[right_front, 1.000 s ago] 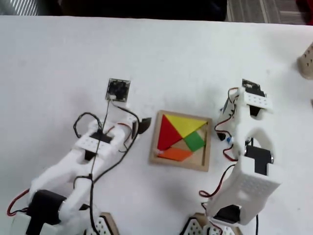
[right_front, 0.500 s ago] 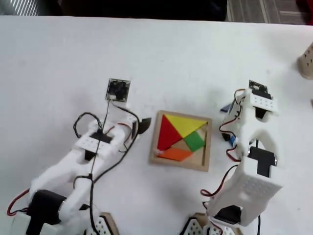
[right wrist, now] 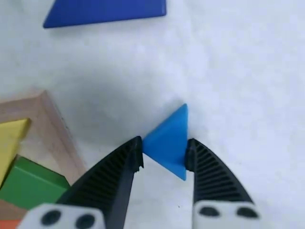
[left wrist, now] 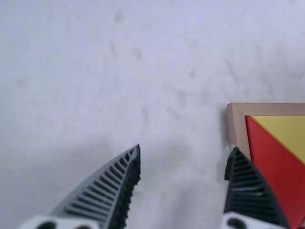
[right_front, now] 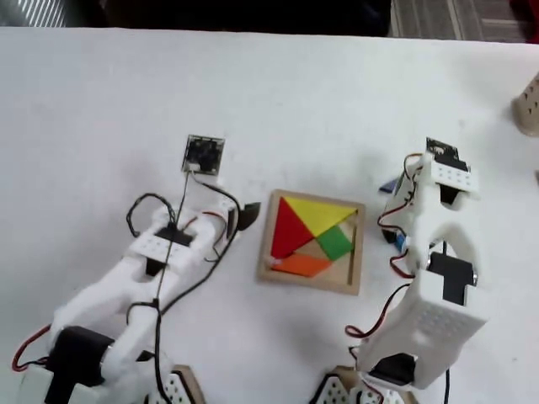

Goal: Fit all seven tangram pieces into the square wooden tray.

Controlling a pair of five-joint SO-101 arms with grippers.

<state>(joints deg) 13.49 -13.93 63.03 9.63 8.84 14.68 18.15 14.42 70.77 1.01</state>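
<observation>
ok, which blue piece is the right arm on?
The small light-blue triangle, pinched between the fingers of the right gripper. The darker blue piece lies apart on the table, untouched.

A robotics lab is indicated: two white plastic robot arms (right_front: 135,278) (right_front: 429,320) with exposed wiring are mounted at a plain white table (right_front: 101,93), a bare black camera board (right_front: 204,154) wired alongside.

White table (right_front: 101,101); small camera board (right_front: 204,154) (cabled) mounted on the left arm's wrist above it

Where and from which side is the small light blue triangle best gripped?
From above, one straight edge against the opposite corner: the small light blue triangle lies flat on the table and has no parallel sides. The right hand clamps it so.
</observation>
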